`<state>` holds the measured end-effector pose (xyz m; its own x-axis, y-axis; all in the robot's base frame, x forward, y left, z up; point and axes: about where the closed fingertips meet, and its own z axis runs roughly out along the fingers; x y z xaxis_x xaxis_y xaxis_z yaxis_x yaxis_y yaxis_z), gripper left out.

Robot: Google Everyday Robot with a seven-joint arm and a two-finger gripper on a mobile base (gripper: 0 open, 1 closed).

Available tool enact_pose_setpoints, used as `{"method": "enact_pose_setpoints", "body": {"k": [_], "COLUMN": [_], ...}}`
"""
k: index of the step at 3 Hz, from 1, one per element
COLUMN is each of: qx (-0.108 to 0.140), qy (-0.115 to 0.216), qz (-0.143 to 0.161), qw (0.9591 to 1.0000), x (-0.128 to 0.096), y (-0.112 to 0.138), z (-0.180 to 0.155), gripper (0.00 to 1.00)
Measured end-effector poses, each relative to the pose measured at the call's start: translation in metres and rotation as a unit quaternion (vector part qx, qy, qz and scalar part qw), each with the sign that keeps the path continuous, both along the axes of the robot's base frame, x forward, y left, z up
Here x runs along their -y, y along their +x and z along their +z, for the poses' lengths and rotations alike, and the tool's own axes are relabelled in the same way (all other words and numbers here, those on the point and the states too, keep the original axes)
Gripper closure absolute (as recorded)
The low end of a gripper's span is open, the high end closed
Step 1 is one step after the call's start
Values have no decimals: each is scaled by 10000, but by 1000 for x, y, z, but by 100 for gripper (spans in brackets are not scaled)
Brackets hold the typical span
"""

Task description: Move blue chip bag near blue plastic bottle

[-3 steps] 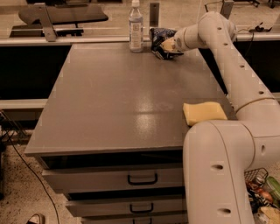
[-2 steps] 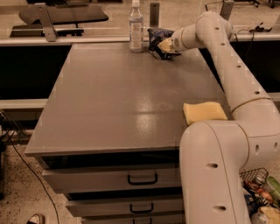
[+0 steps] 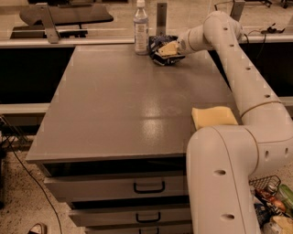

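The blue chip bag point(image 3: 159, 45), dark blue and crinkly, lies at the table's far edge, just right of the blue plastic bottle point(image 3: 141, 28). The bottle stands upright with a white cap and a pale label. My gripper point(image 3: 167, 50) reaches in from the right and is open at the bag, its tan fingers point(image 3: 168, 47) over the bag's right half. The bag rests on the table top, right up against the bottle.
A yellow sponge point(image 3: 214, 117) lies at the table's right edge, beside my arm's base point(image 3: 229, 173). A metal post point(image 3: 161, 13) stands behind the bag. The grey table point(image 3: 119, 105) has drawers below its front edge.
My gripper and the blue chip bag have shifted a little left, closer to the bottle. The bottle has moved slightly left; the sponge has not moved.
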<state>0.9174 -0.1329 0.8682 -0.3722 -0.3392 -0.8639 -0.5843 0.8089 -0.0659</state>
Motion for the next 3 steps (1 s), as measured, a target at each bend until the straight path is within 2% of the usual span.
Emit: {"method": "enact_pose_setpoints", "body": {"k": [1, 2, 3], "qx": [-68, -1, 168], "qy": [9, -71, -176], "qz": [50, 104, 56], "qw": [10000, 9999, 9997], "x": [-3, -3, 8], "y": [-5, -11, -18], "z": [4, 20, 44], "gripper": [0, 0, 0]}}
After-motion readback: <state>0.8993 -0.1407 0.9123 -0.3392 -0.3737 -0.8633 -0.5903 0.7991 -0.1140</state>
